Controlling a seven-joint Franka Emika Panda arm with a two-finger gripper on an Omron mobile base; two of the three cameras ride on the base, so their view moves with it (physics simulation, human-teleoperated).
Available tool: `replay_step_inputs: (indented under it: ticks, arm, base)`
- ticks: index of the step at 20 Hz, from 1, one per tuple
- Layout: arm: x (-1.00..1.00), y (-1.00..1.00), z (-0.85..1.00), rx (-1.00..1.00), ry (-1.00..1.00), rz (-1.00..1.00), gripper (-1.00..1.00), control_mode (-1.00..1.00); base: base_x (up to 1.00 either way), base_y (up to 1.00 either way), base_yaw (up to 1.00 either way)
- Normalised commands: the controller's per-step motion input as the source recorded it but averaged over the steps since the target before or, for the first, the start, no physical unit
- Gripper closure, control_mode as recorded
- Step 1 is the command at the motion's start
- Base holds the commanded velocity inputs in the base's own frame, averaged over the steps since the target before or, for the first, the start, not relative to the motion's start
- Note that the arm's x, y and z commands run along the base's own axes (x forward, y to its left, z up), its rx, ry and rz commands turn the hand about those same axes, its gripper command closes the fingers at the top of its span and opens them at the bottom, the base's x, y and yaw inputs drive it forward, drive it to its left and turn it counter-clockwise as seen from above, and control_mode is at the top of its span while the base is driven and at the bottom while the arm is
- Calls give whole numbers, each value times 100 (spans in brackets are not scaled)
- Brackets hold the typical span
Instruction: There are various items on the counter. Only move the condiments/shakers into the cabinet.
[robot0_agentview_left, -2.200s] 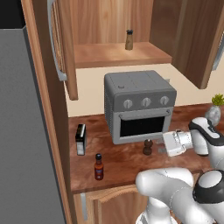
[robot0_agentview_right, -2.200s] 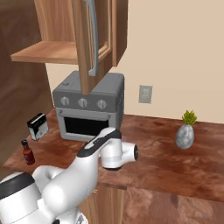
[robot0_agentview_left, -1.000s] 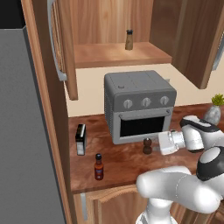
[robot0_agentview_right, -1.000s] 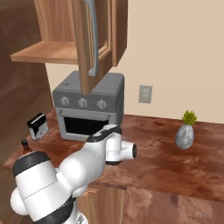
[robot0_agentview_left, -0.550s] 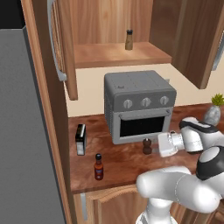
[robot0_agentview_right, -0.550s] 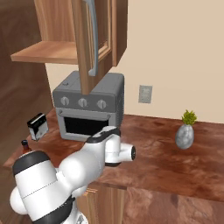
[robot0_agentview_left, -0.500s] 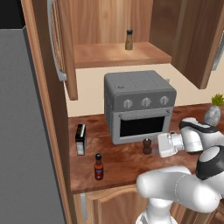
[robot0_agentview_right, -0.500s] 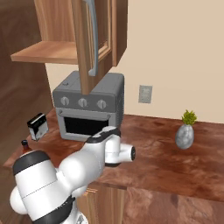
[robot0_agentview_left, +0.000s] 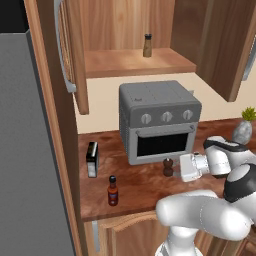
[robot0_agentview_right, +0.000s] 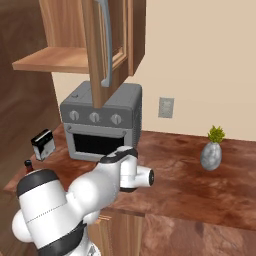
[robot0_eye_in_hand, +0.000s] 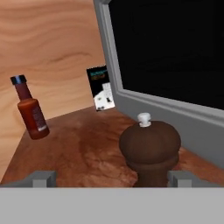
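Observation:
The dark brown pepper mill stands on the counter in front of the toaster oven. My gripper is level with it on its right side, jaws open. In the hand view the pepper mill is close up between the two fingertips, nearer the right one, with a gap only on the left side. The red sauce bottle stands further left near the counter's front edge. The tan shaker sits on the open cabinet's shelf.
The grey toaster oven stands just behind the mill. A black-and-white box leans at the counter's left end. A small plant in a grey vase stands to the right. The open cabinet doors hang above.
The hand has crept a little left toward the pepper mill with its jaws still wide. Nothing else has moved.

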Motion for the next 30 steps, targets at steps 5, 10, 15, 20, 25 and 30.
replay_step_inputs:
  ticks: [5,10,15,20,25,30]
  arm:
    - [8,0,0,0,0,-2,-100,-100]
    - [19,0,0,0,0,-7,-100,-100]
    - [19,0,0,0,-2,-11,-100,-100]
    - [36,0,-2,0,-1,-10,-100,-100]
    - [25,0,-8,-1,-1,-1,-100,-100]
    - [0,0,0,0,0,0,100,-100]
  base:
    - [0,0,0]
    - [0,0,0]
    - [0,0,0]
    - [0,0,0]
    - [0,0,0]
    - [0,0,0]
